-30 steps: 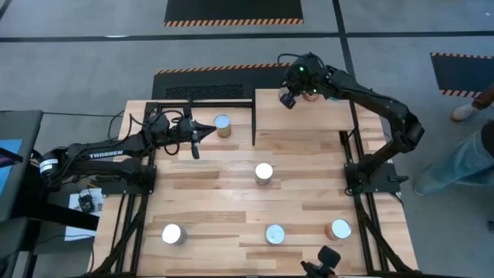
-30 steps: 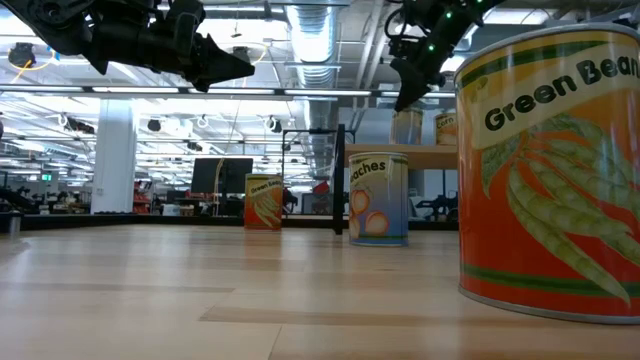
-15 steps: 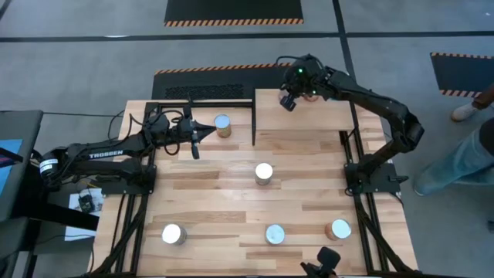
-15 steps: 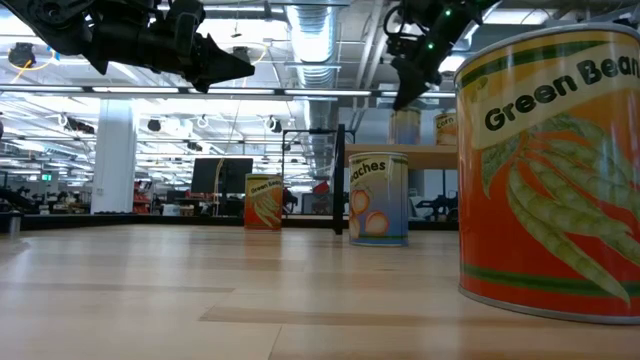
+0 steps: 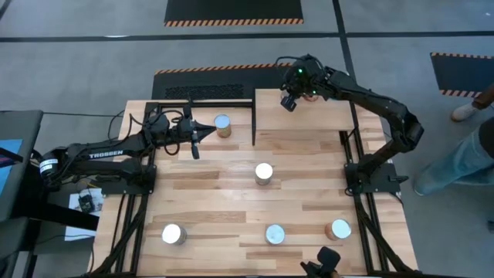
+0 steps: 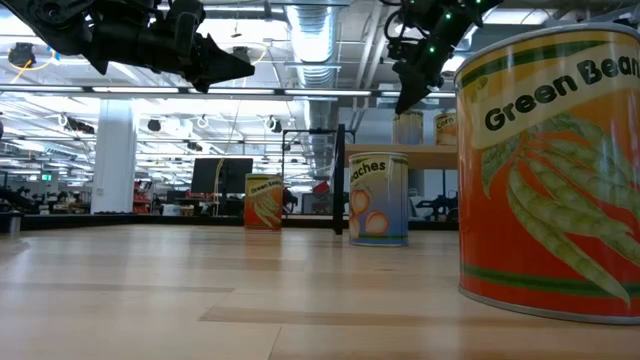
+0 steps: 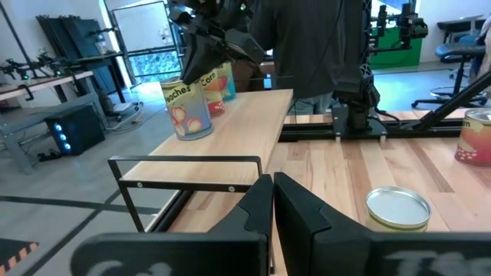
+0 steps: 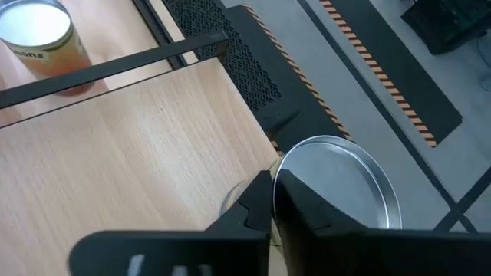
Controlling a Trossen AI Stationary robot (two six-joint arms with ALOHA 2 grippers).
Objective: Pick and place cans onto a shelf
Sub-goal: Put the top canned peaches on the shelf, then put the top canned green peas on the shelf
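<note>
We see the clenched, empty right gripper (image 5: 287,101) above the shelf (image 5: 324,116); the left gripper (image 5: 202,133), clenched too, waits beside a can (image 5: 222,124).

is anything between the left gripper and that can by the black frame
Nothing visible. In the high view the left gripper points straight at the can, with no gap showing between them. The black frame stands beyond the can, toward the shelf.
</note>
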